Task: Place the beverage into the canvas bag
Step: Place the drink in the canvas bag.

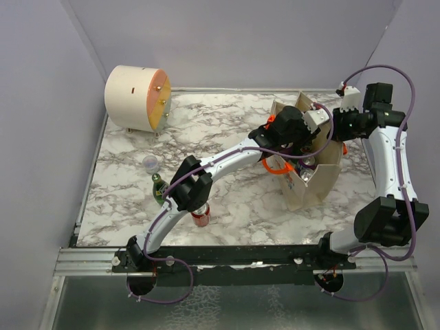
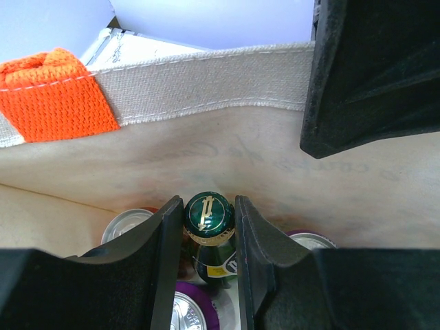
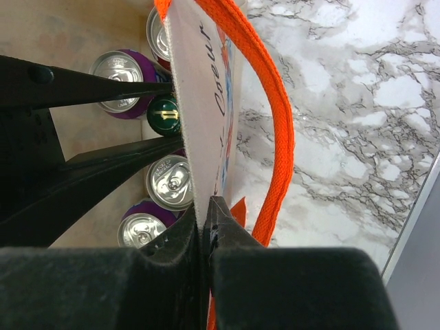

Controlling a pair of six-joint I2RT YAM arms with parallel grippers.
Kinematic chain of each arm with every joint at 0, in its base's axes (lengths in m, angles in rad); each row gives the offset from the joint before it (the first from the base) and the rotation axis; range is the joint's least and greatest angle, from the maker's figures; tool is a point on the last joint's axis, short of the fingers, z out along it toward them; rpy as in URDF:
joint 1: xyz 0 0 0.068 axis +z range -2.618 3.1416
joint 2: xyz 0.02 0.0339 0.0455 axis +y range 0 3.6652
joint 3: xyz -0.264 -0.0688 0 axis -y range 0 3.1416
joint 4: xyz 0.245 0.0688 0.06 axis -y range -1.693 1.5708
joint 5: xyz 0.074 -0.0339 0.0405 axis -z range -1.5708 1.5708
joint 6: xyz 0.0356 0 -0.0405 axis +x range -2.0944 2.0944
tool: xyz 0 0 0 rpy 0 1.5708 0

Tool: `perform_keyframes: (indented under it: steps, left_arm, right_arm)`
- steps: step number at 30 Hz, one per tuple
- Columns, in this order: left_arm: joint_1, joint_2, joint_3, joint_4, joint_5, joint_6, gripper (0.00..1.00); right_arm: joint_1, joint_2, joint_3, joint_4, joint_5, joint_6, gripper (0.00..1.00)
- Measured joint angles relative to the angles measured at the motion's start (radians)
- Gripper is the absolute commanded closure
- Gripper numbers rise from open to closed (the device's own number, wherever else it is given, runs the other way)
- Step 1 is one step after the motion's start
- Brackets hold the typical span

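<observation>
Room: lavender walls, white grey-veined marble bench.
Bag: beige canvas bag, orange handles, upright.
Left gripper: pinching green glass bottle by its cap, inside bag.
Right gripper: clamping bag's wall.

Bottle among cans inside canvas bag, right of table centre.

The left arm stretches forward, left gripper clamping a bottle; the right arm bends inward, right gripper pinching the bag rim.
</observation>
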Motion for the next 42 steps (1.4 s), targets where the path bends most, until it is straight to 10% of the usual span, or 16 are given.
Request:
perform_keyframes:
  steps: [23,31,42]
  left_arm:
    - [0.0,0.0,-0.015,0.03,0.021,-0.017,1.0]
    - [0.0,0.0,-0.016,0.035,0.014,-0.037,1.0]
    - [0.0,0.0,-0.016,0.042,0.014,-0.059,0.72]
  right_arm:
    - [0.0,0.005,0.027,-0.03,-0.022,-0.005,0.98]
    - [0.0,-0.026,-0.038,0.031,-0.022,-0.043,0.79]
    - [0.0,-0.05,-0.105,0.082,-0.045,-0.072,0.65]
